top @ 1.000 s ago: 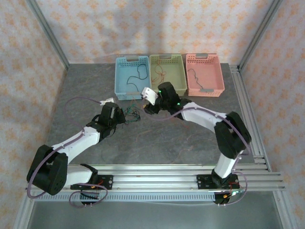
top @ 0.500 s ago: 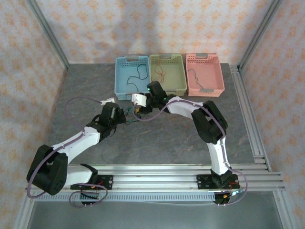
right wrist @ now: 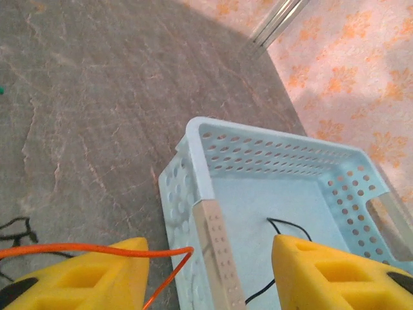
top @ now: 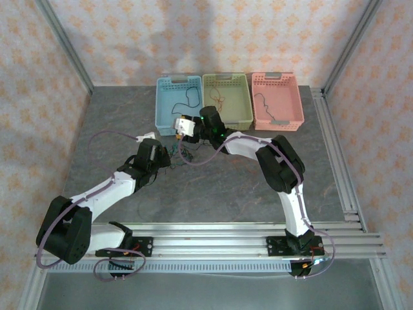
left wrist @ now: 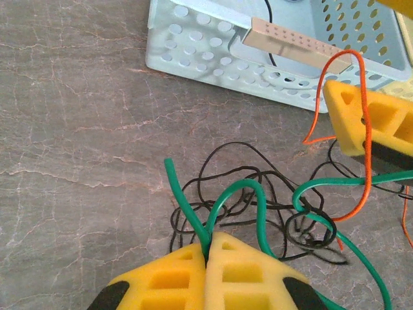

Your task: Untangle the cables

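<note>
- From above, we see the tangle of cables [top: 180, 154] lying on the grey table [top: 110, 123], just in front of the blue basket [top: 169, 111]. A green basket [top: 235, 103] and a pink basket [top: 284, 106] stand beside it in a row at the back.
- The right wrist view adds what the top view cannot resolve. The right gripper [right wrist: 208, 248] is released, its yellow fingers [right wrist: 77, 274] wide apart over the blue basket's near rim. An orange cable [right wrist: 97, 250] is draped across one finger, not pinched. A single black cable [right wrist: 284, 226] lies inside the basket.
- The left wrist view shows the knot up close. The left gripper [left wrist: 208, 252] is clenched on a green cable [left wrist: 240, 192], pads pressed together. Thin black cables [left wrist: 258, 169] loop around the green one on the table. The orange cable rises from the knot and hooks over a finger of the right gripper.
- Compared with a second ago, the right gripper has moved left, from in front of the green basket to the blue basket's front edge. Its elbow has folded inward. The left arm has stayed in place.
</note>
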Tool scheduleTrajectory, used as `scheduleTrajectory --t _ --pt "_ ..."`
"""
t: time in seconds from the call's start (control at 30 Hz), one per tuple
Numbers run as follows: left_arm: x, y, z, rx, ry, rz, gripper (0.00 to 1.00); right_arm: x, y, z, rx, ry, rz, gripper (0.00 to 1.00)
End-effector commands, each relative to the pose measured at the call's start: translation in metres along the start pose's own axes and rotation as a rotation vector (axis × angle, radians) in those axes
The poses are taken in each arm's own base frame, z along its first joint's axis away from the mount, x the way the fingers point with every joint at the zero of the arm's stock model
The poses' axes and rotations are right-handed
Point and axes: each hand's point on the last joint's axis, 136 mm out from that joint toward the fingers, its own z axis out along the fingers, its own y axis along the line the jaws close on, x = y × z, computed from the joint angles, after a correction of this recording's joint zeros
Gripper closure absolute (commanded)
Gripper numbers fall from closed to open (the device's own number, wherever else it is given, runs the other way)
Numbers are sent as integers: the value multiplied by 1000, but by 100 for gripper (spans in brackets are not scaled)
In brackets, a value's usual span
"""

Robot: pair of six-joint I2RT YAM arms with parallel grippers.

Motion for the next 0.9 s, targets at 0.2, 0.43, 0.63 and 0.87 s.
scheduleTrajectory --t 0.2,0.43,0.63,0.87 --pt "-3 -5 0 9 -9 13 100 -17 6 8 11 -143 74 60" --pt "0 -5 3 7 2 18 100 -28 -18 -2 154 -232 164 71" --pt "1 -5 5 4 6 18 100 -35 -61 -27 332 -333 310 84" --pt "1 -5 7 -4 11 21 100 -29 -94 -63 484 -347 381 100"
